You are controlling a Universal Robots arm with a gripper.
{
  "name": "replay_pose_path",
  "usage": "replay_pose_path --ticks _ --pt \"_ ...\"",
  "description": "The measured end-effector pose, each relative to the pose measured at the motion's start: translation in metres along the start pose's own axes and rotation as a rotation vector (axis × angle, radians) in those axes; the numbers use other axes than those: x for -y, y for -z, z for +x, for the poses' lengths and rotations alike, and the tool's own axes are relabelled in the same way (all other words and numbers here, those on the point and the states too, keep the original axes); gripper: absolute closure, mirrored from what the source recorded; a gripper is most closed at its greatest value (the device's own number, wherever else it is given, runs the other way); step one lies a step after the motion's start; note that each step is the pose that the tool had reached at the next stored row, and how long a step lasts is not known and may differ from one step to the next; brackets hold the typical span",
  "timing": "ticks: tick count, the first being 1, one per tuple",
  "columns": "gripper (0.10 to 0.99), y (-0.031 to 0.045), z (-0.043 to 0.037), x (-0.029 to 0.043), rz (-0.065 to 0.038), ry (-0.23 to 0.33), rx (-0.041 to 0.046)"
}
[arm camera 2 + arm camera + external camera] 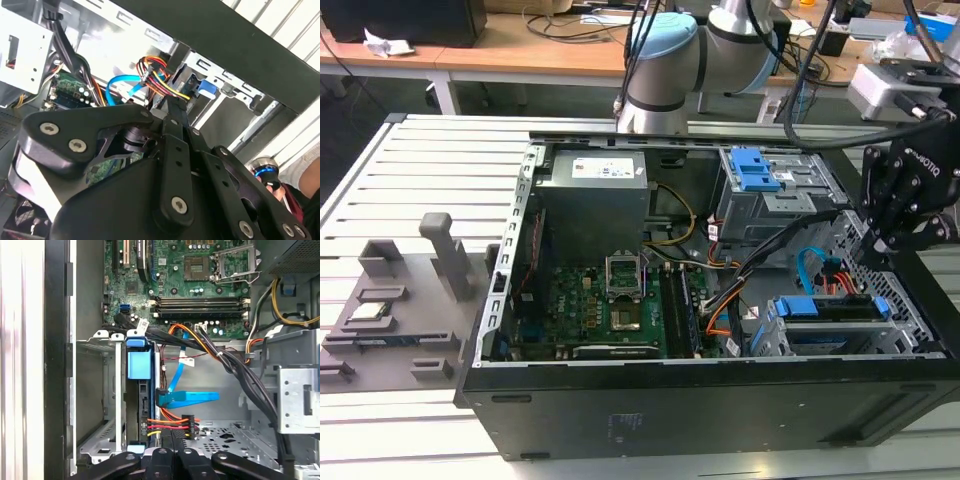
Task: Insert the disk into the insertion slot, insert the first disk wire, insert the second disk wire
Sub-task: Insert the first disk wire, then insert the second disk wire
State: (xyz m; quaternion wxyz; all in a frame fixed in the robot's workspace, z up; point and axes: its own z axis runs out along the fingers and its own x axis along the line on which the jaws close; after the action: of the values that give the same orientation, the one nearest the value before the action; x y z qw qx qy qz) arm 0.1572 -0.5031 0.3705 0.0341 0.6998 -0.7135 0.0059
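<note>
One blue data cable [190, 397] sat plugged into the disk [144, 405] in the insertion slot [112, 390] while the gripper [172, 436] was close to the power connector [188, 426].

Green motherboard [610, 310], grey power supply [595, 195]

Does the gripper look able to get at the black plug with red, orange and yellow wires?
Probably yes: the gripper sits right at the black plug with red, orange and yellow wires, and the flat blue cable lies beside it, not across it.
</note>
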Motion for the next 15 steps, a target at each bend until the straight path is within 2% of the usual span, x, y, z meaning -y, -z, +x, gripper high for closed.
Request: replay_pose_path --ticks 4,15 --pt "0.98 0.0091 0.0005 -0.0004 0.0 0.0 -0.0001" --pt "0.98 0.0099 0.0005 -0.0004 0.0 0.0 0.0"
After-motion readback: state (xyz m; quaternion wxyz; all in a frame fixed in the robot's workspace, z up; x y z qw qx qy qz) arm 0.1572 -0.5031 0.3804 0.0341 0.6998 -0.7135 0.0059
